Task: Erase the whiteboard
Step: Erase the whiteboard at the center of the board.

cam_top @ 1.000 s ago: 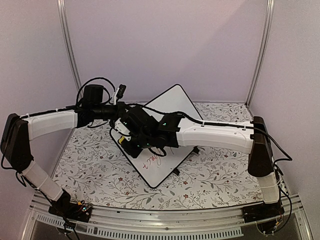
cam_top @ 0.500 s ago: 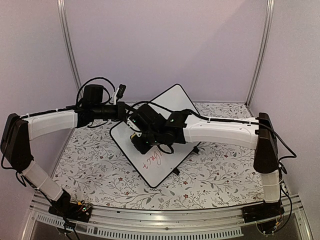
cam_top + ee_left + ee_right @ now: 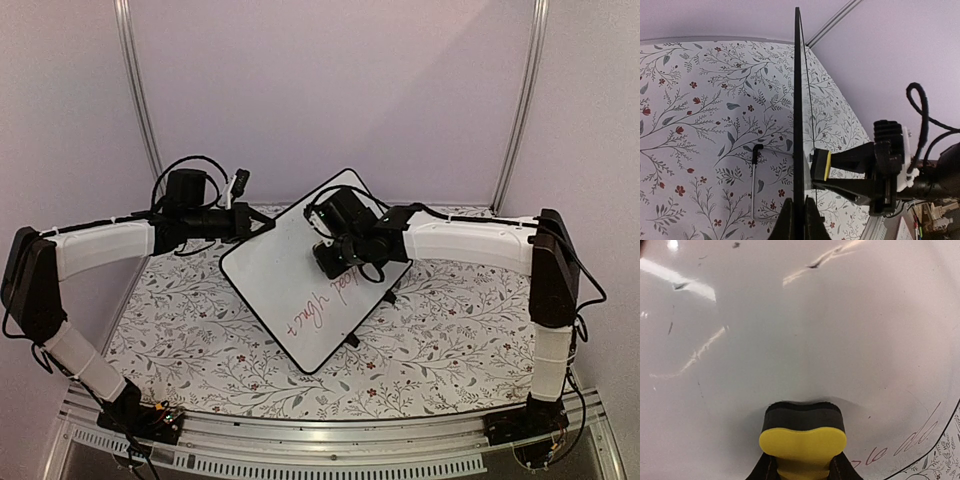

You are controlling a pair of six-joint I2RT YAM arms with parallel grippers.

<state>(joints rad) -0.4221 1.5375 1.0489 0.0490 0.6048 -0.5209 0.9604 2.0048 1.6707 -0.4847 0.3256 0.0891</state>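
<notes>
The whiteboard (image 3: 285, 275) tilts over the counter (image 3: 440, 340), its edge clenched between the left jaws; the right jaws grasp an eraser (image 3: 802, 432) against its face. Red writing (image 3: 322, 302) beside them is uncleared; hard pressing could twist the board loose.

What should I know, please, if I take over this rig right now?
Left gripper: shut on the edge of the whiteboard, holding it raised at an angle.
Right gripper: shut on the eraser, with its dark pad against the board's face.
Done: most of the face looks clean; a few faint marks are hard to tell from glare.
Left: the red writing near the lower right edge. Wiping there looks like the next move, with the left grip kept firm.
</notes>
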